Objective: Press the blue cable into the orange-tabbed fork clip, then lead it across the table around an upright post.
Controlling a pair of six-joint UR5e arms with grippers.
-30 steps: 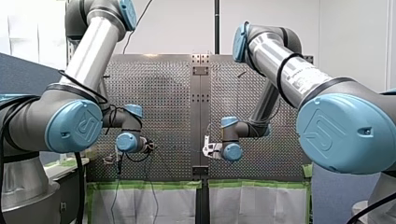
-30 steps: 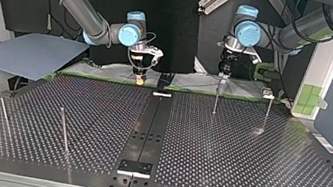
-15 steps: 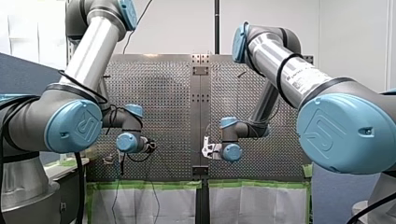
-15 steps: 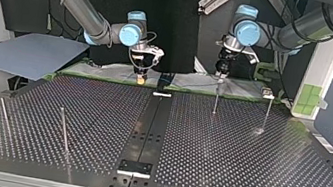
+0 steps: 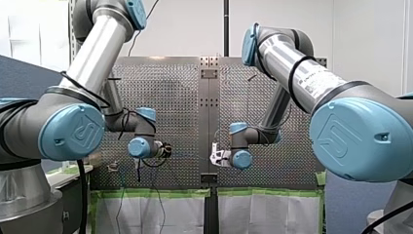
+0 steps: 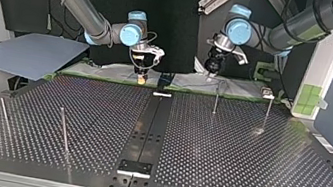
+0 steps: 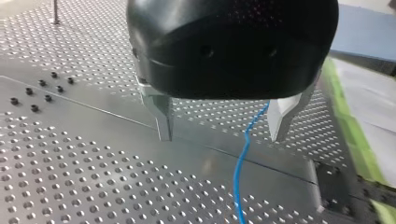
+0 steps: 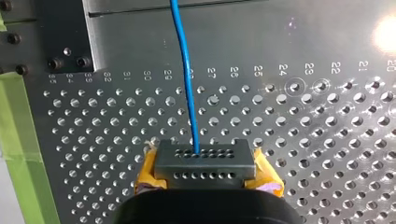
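Note:
In the right wrist view my right gripper [image 8: 198, 156], with yellow pads, is shut on the thin blue cable [image 8: 184, 70], which runs straight ahead over the perforated plate. The left wrist view shows my left gripper [image 7: 222, 135] open above the table. The blue cable [image 7: 239, 172] passes loosely between its metal fingers [image 7: 161, 119], closer to one of them. In the top view my right gripper [image 6: 142, 72] hangs at the far edge left of centre. My left gripper [image 6: 210, 70] is above and left of an upright post [image 6: 216, 97]. I cannot make out an orange-tabbed clip.
More thin posts stand on the table [image 6: 226, 148]: one at the top view's right [image 6: 266, 114] and two at its near left [image 6: 63, 130]. A small fixture [image 6: 268, 94] sits at the far right edge. Green tape [image 8: 21, 140] lines the plate's border.
My left gripper has moved toward the table's middle, leftward in the top view, away from the post it hung over. My right arm has stayed put.

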